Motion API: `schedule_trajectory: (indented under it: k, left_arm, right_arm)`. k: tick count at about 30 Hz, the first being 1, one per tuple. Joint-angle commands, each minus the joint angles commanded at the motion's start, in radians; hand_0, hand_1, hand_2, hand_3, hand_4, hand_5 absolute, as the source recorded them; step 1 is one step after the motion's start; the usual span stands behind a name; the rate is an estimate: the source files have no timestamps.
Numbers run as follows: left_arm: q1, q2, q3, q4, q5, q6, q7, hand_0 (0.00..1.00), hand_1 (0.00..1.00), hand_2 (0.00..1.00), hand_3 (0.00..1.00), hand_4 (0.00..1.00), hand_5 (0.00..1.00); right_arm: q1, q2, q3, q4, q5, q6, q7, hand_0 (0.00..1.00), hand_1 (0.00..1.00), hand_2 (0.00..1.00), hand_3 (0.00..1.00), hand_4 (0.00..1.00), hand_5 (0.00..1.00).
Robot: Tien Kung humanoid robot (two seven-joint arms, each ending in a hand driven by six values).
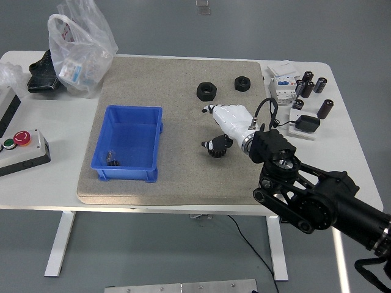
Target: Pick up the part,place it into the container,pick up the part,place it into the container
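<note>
While one nut (206, 91) lies just beyond it, the right robot hand (221, 125) holds a black gear.

Small dark part (112, 158) in blue bin (129, 116): too small to identify. Right arm (317, 198) running off frame's lower right.
</note>
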Motion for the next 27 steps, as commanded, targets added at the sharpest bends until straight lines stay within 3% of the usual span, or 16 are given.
schedule_trajectory:
  k: [9,11,16,17,22,23,27]
  left_arm:
    - [0.000,-0.001,0.000,0.000,0.003,0.000,0.002,0.655,0.632,0.612,0.692,0.663,0.240]
    - [0.000,-0.001,0.001,0.000,0.002,0.000,0.001,0.655,0.632,0.612,0.691,0.662,0.238]
    - [-0.001,-0.001,0.003,0.000,0.002,-0.001,0.001,0.655,0.632,0.612,0.691,0.662,0.238]
    - [-0.002,-0.001,0.003,0.000,0.002,-0.001,0.002,0.655,0.632,0.612,0.691,0.662,0.237]
    - [-0.002,-0.001,0.003,0.000,0.003,-0.002,0.002,0.655,0.632,0.612,0.691,0.662,0.237]
    - [-0.002,-0.001,0.003,0.000,0.003,-0.002,0.002,0.655,0.632,0.612,0.690,0.661,0.237]
    - [-0.002,-0.001,0.006,0.000,0.001,-0.002,0.001,0.655,0.632,0.612,0.690,0.661,0.237]
  right_arm:
    - [-0.006,-0.007,-0.036,-0.022,0.005,0.047,-0.029,0.357,0.681,0.862,0.899,0.989,0.489]
    - [-0.006,-0.005,-0.052,-0.038,0.011,0.045,-0.034,0.350,0.652,0.806,0.862,0.976,0.485]
    - [-0.005,0.000,-0.075,-0.061,0.026,0.029,-0.039,0.350,0.652,0.806,0.862,0.976,0.485]
    - [-0.005,0.000,-0.078,-0.065,0.028,0.025,-0.038,0.316,0.507,0.548,0.616,0.459,0.209]
    - [-0.006,0.003,-0.087,-0.077,0.035,0.006,-0.033,0.316,0.507,0.548,0.616,0.459,0.209]
    - [-0.006,0.003,-0.089,-0.079,0.035,0.003,-0.031,0.284,0.453,0.405,0.508,0.337,0.002]
    - [-0.006,0.004,-0.092,-0.084,0.038,-0.004,-0.027,0.284,0.453,0.405,0.508,0.337,0.002]
